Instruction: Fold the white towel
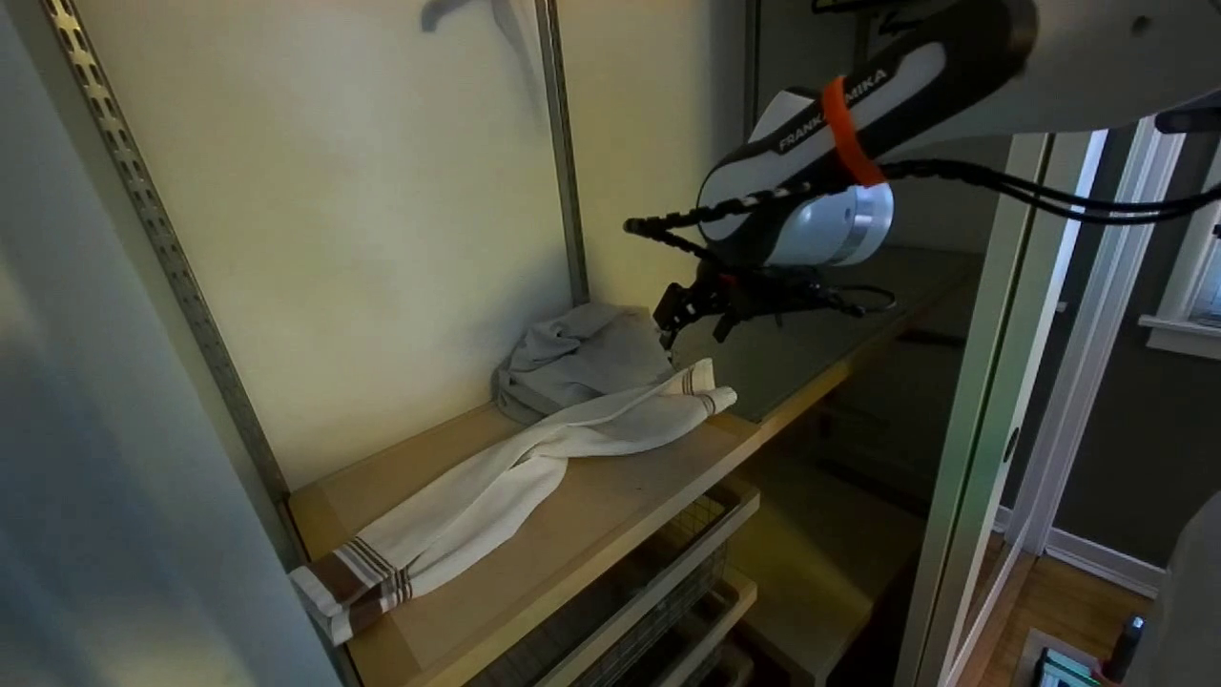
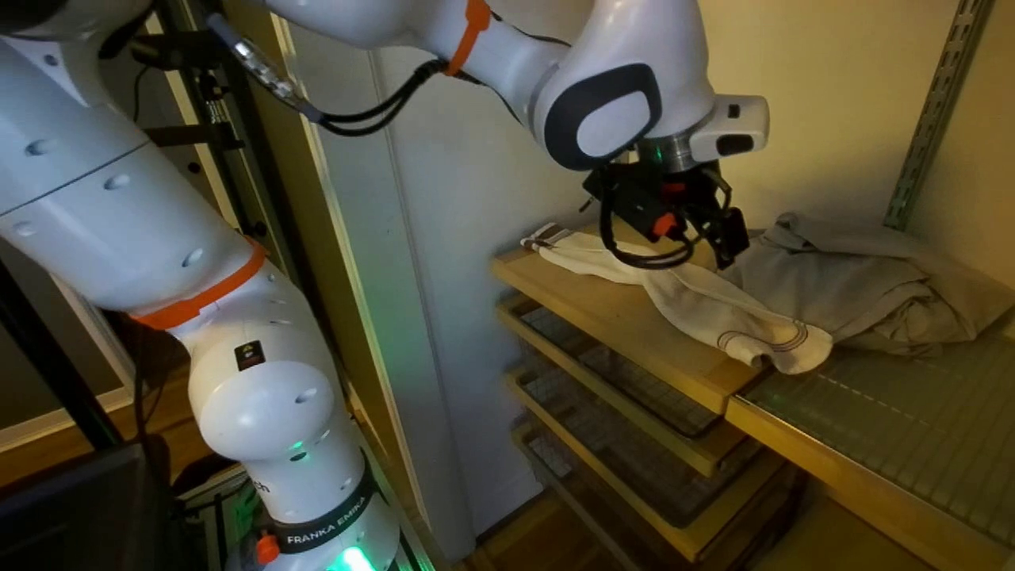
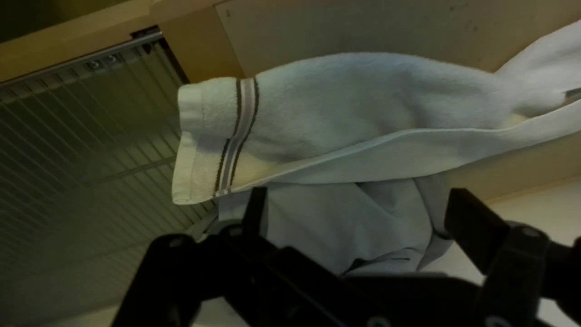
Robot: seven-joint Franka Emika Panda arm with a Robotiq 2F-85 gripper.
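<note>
Wrist view: gripper (image 3: 358, 200) spread wide, nothing held. In both exterior views the towel (image 1: 515, 472) lies lengthwise, bunched, on the shelf (image 1: 649, 487), thin-striped end (image 1: 706, 405) right. Advised: pinch that end squarely, avoid the cloth (image 1: 596, 358) on its far side, lift low, carry left.

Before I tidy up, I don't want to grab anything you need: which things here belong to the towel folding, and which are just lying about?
For the job:
white towel, loosely bunched lengthwise
claw, open, empty
wooden shelf, under most of the towel

Just nearby:
grey cloth, crumpled beside the towel
wire drawers, below the shelf
</note>
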